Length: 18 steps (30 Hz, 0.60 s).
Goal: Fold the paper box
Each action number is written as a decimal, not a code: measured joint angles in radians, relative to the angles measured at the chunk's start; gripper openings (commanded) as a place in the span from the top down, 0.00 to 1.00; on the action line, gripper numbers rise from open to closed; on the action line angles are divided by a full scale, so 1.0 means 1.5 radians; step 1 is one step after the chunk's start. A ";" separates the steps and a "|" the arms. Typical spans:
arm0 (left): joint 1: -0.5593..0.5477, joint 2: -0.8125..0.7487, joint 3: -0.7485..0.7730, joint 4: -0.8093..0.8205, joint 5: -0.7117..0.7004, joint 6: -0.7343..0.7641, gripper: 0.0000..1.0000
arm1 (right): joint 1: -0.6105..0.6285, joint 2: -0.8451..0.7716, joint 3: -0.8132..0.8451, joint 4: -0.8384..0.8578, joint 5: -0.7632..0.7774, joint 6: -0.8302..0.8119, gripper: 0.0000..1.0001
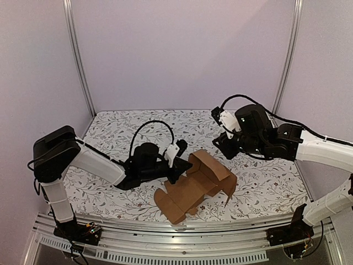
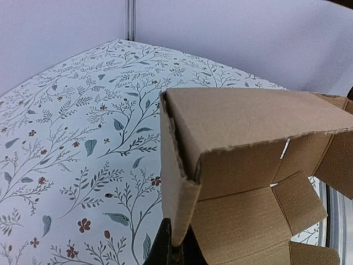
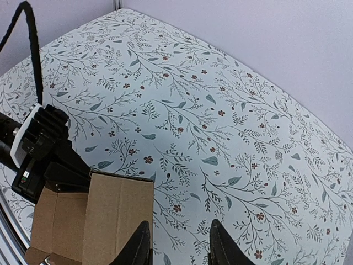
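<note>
The paper box (image 1: 196, 185) is a brown cardboard piece, partly folded, lying near the table's front centre with one panel raised and flaps spread toward the front. My left gripper (image 1: 179, 165) reaches in from the left and is shut on an upright side flap (image 2: 176, 193) of the box (image 2: 248, 143); its black fingers (image 2: 162, 248) pinch the flap's edge. My right gripper (image 1: 225, 144) hangs above the table behind and right of the box, open, with nothing between its fingertips (image 3: 140, 245). In the right wrist view the box (image 3: 110, 221) sits just left of that gripper (image 3: 179, 245).
The table (image 1: 265, 182) wears a floral patterned cloth. Pale walls and two metal posts (image 1: 77, 55) enclose the back and sides. A metal rail (image 1: 182, 243) runs along the front edge. The left arm's black cable (image 1: 149, 130) arcs above its wrist.
</note>
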<state>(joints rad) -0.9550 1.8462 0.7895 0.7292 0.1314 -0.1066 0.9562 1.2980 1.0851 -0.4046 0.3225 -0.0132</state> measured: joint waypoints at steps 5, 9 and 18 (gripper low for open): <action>0.004 0.027 0.008 0.070 0.023 0.018 1.00 | -0.050 0.025 -0.003 0.060 -0.092 0.040 1.00; 0.010 0.070 0.032 0.085 0.048 0.024 1.00 | -0.068 0.065 -0.004 0.098 -0.135 0.045 1.00; 0.024 0.150 0.084 0.101 0.062 0.034 1.00 | -0.100 0.121 -0.015 0.164 -0.181 0.073 1.00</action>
<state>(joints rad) -0.9195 2.0705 0.9161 0.8806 0.2249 -0.0559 0.8055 1.4788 1.0622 -0.1585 0.0509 0.0967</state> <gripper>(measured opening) 0.016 0.003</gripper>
